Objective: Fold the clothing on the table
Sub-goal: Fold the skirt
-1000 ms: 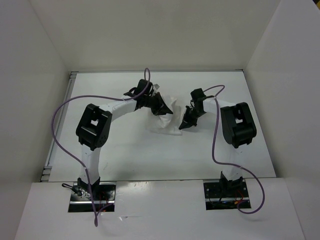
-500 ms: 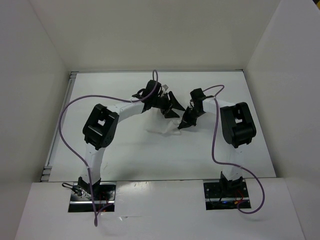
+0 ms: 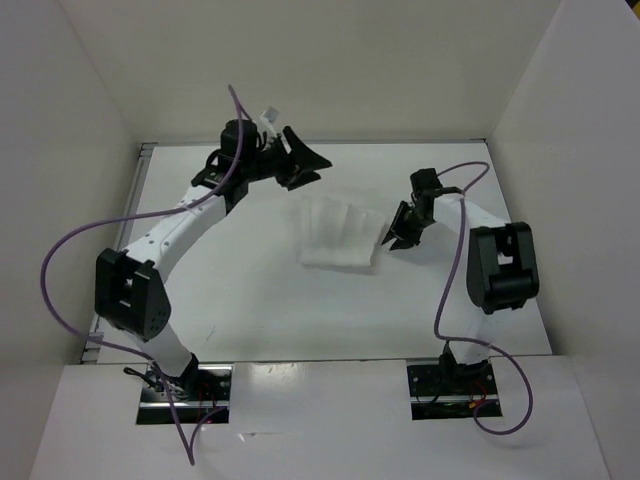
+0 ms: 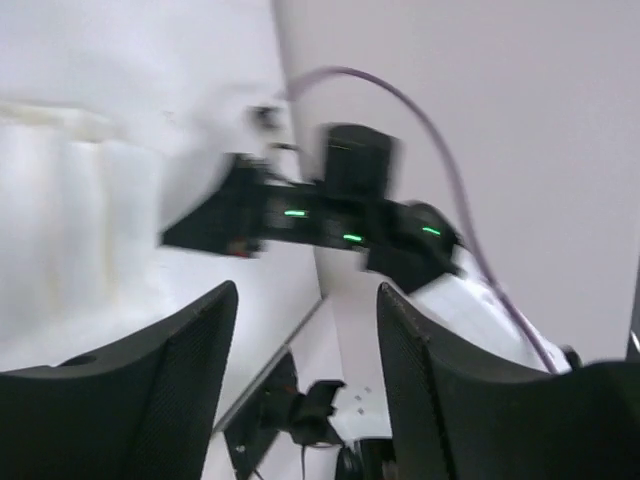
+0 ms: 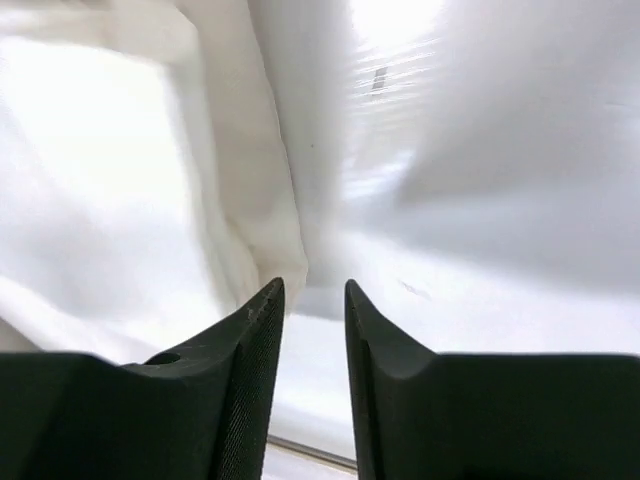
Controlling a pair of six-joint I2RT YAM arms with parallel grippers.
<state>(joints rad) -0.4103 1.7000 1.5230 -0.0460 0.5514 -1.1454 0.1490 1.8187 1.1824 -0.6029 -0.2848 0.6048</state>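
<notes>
Just beside the right pincer (image 3: pixel 389 242), clothing (image 3: pixel 335 235) flat on table (image 3: pixel 250 295).

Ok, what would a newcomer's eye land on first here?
The white cloth lies as a flat rectangle in the middle of the table. The left gripper hangs open near the far wall; the right gripper sits open just beside the cloth's right edge. Purple cables loop beside them.

3 upright white walls (image 3: pixel 320 70); metal rail (image 3: pixel 118 250) along L.
</notes>
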